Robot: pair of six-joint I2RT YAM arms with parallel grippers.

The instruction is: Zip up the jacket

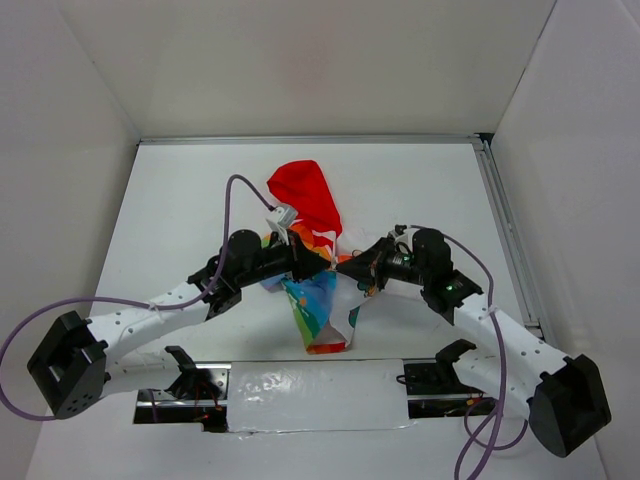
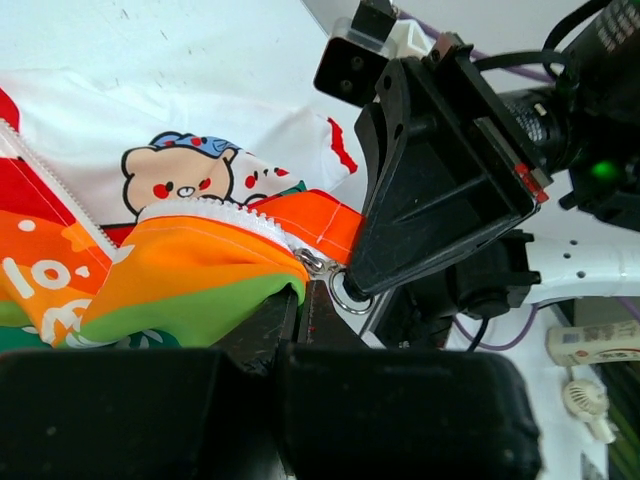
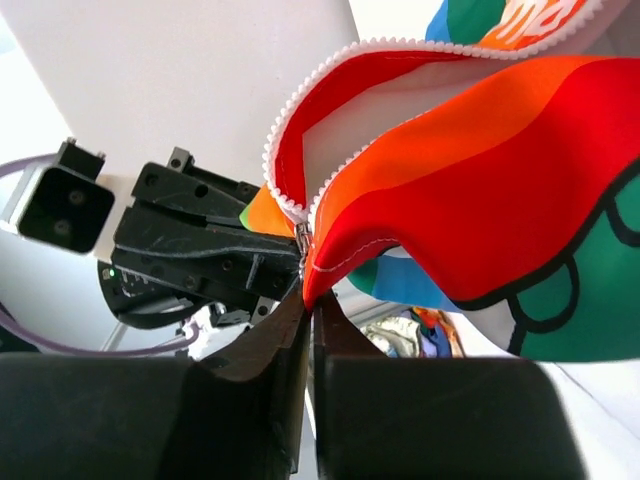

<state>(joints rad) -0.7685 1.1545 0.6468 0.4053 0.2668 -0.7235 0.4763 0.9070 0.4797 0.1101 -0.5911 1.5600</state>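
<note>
At counter (image 1: 180, 200) centre | jacket (image 1: 318, 290) hangs bunched between arms | left gripper (image 1: 310, 262) clenched on orange hem; right gripper (image 1: 352, 268) pinching red edge beside slider (image 2: 320, 264) | risk: slack fabric slips, teeth misalign, zipper jams

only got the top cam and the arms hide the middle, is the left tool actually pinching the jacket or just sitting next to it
Observer: The left wrist view shows the left tool shut on the orange-and-green edge of the small red-hooded, rainbow-panelled white fabric jacket.
Operator: and the right one
Observer: The right tool is shut on the jacket's red-orange edge, just beneath the small metal zip slider.
Operator: is the zip done up past that
Observer: No. In the right wrist view the two white tooth rows spread apart beyond the slider.
</note>
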